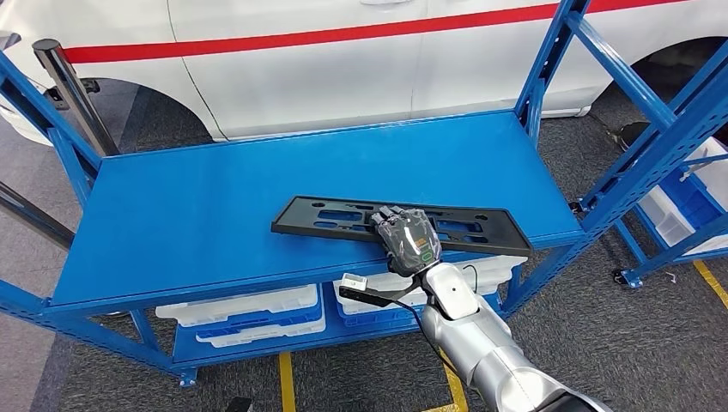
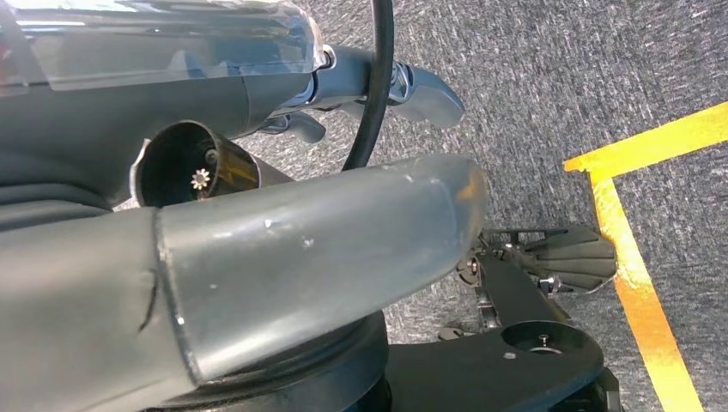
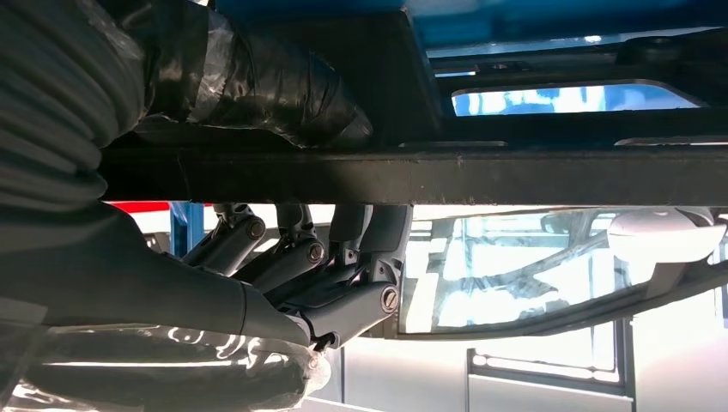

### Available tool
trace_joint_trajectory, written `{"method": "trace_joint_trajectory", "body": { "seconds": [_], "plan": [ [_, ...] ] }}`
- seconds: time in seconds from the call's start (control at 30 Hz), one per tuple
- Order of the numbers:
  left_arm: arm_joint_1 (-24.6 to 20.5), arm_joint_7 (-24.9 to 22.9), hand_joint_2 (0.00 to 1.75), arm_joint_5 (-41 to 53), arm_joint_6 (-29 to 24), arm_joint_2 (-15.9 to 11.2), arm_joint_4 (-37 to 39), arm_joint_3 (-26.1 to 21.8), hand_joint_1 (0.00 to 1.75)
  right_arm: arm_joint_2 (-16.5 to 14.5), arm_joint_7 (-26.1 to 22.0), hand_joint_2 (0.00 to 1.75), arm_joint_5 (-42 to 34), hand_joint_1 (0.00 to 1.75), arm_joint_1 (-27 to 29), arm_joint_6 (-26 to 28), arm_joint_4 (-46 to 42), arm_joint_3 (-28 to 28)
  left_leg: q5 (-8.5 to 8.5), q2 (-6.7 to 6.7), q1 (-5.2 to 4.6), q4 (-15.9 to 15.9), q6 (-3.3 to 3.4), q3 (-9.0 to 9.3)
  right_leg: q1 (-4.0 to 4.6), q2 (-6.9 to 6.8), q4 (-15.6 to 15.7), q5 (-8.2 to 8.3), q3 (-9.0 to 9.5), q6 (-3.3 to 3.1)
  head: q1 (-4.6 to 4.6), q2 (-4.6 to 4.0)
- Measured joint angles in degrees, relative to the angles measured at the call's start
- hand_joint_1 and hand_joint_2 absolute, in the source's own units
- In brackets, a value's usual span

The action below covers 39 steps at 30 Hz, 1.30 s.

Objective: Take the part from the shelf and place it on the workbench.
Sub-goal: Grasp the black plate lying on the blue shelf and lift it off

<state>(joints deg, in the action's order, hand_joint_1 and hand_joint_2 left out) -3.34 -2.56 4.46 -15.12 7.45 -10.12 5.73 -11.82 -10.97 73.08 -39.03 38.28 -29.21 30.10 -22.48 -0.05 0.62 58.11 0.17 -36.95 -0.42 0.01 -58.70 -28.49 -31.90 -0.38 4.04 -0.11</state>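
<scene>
Long flat black plastic part with slotted cut-outs is lying along the front edge of the blue metal shelf, reaching toward its front right corner. Right hand is gripping the part's front rim, thumb on one face and fingers curling against the other. Left hand is hanging above grey carpet and yellow floor tape; I cannot tell how its fingers are lying.

Head view bright, even, sharp; wrist views dimmer, close parts blurred, perhaps backlit glare.

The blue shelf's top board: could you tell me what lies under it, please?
White bins sit on the lower level beneath the blue shelf; the board covers their far parts and contents.
</scene>
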Motion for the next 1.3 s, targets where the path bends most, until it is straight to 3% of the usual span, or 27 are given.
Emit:
{"method": "trace_joint_trajectory", "body": {
  "seconds": [0.43,0.47,0.57,0.6,1.3],
  "plan": [
    [0.0,-0.2,0.00,0.3,0.0,0.0,0.0,0.0,0.00,0.4,0.9,1.75,-0.7,1.75,1.0,-0.2,-0.2,0.7,0.00,-0.01,0.00,0.0,0.00,0.00,0.00,-0.02,0.0,0.00,0.01,0.00,0.00,0.00],
    [0.0,-0.2,0.00,0.3,0.0,0.0,0.0,0.0,0.00,0.4,1.1,1.75,-0.7,1.67,1.1,-0.2,-0.1,0.8,0.00,-0.01,0.00,0.0,0.00,0.00,0.00,-0.02,0.0,0.00,0.01,0.00,0.00,0.00],
    [0.0,-0.2,0.00,0.3,0.0,0.0,0.0,0.0,0.00,0.4,1.3,1.75,-1.0,0.36,1.3,-0.2,0.2,0.8,0.00,-0.02,0.00,0.0,0.00,0.00,0.00,-0.03,0.0,0.00,0.02,0.01,0.00,0.00],
    [0.0,-0.3,0.00,0.3,0.0,0.0,0.0,0.0,0.00,0.4,1.4,1.75,-1.1,0.00,1.4,-0.2,0.3,0.8,0.00,-0.02,0.00,0.0,0.00,0.00,0.00,-0.03,0.0,0.00,0.03,0.01,0.00,0.00],
    [0.0,-0.3,0.00,0.3,-0.1,0.0,0.0,-0.9,0.00,0.3,3.6,1.75,-0.9,0.00,0.9,-2.2,2.0,1.7,-0.02,-0.02,0.00,0.0,0.01,0.02,0.01,-0.02,0.1,0.00,0.07,0.01,0.00,0.00]
  ]
}}
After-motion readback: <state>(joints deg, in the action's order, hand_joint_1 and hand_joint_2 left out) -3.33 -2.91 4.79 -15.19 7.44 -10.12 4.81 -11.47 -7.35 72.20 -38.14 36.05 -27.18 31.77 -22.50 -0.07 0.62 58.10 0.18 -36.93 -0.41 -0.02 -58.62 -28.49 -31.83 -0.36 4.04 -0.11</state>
